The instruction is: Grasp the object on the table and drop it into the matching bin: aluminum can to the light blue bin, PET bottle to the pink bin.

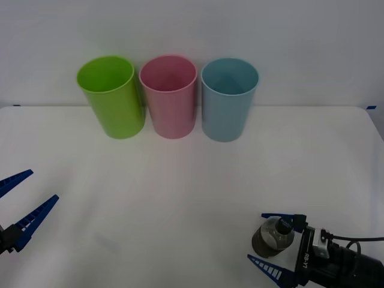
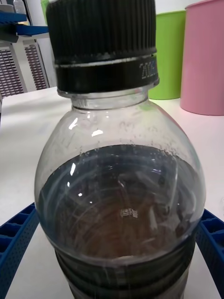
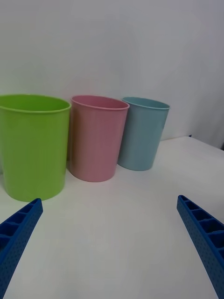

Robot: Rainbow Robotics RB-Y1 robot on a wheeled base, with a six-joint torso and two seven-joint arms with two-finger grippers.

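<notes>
While PET bottle [image 1: 275,236] stands upright on the table [image 1: 180,192] at near right, right gripper [image 1: 271,239] brackets it, fingers apart either side, not clamped. Grasp not yet made; lift, carry & drop all outstanding. Pink bin [image 1: 168,96] stands far side betw. lime green bin [image 1: 111,96] & light blue bin [image 1: 228,99]. Left gripper [image 1: 24,201] idle at near left, fingers apart, nothing betw. them

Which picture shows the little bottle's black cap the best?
The right wrist view: the bottle's black cap is close up, ridges clear, with the PET bottle between the right gripper's open fingers. The front view shows the bottle small and far, seen from above.
</notes>
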